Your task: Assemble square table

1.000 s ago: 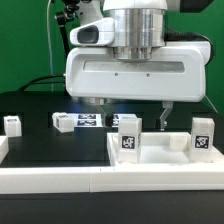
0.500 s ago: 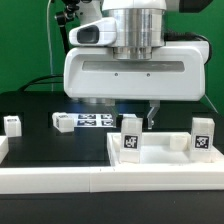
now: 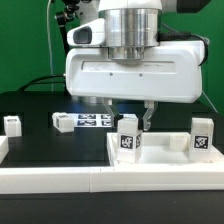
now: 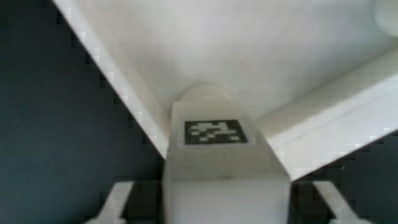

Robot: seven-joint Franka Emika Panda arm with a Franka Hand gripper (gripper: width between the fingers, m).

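White plastic, matte and smooth-faced, is making up every furniture part in sight. The gripper [image 3: 129, 118] is clamping a short block leg [image 3: 127, 136] — in the wrist view its two fingers [image 4: 139, 203] are pressing against the leg's flat sides, and the black-and-white square tag on the block's face is showing between them.

The held leg is standing roughly upright over the tabletop [image 3: 150, 166], a broad square tray with raised rims that is lying toward five o'clock in the exterior view. Whether the block's foot is touching the tray floor, I cannot tell.

A second leg [image 3: 203, 136] is standing at the tray's three o'clock side. Toward nine o'clock, on the black table [image 3: 30, 140], a third leg [image 3: 12, 124] is lying alone. A fourth leg [image 3: 63, 121] is lying just beside the marker board [image 3: 92, 120] — a thin, flat sheet of tags.
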